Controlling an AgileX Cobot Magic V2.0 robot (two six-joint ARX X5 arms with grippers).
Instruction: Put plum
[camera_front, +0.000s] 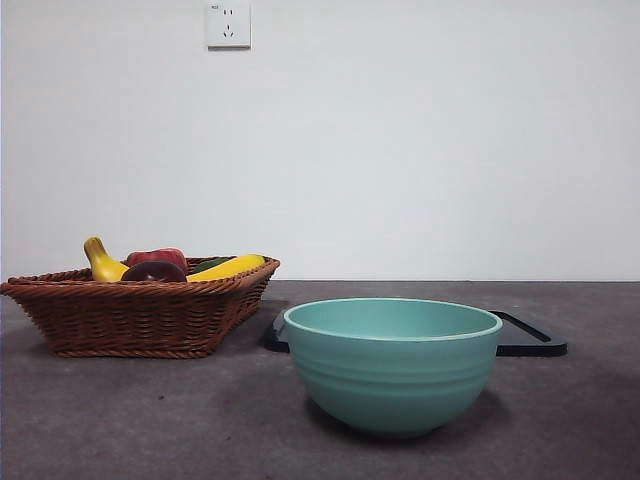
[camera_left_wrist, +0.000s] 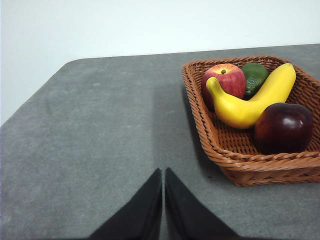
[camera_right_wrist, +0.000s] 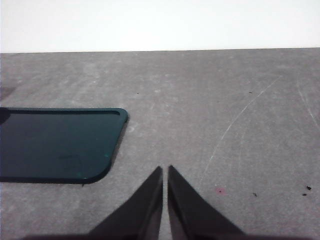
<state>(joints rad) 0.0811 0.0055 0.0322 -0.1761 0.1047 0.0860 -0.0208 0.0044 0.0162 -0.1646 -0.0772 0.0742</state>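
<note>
The plum (camera_left_wrist: 283, 127) is a glossy dark maroon fruit lying in the wicker basket (camera_left_wrist: 235, 157), at its near corner beside a yellow banana (camera_left_wrist: 252, 100). In the front view only the plum's (camera_front: 153, 271) top shows above the basket rim (camera_front: 140, 285). My left gripper (camera_left_wrist: 163, 172) is shut over bare table, apart from the basket, holding nothing. My right gripper (camera_right_wrist: 165, 170) is shut too, over bare table next to a dark tray (camera_right_wrist: 55, 142). Neither arm shows in the front view.
A red apple (camera_left_wrist: 223, 82) and a green fruit (camera_left_wrist: 255, 77) share the basket. A teal bowl (camera_front: 392, 362) stands at the table's front centre, with the dark tray (camera_front: 525, 338) behind it. A wall socket (camera_front: 228, 24) is high on the wall.
</note>
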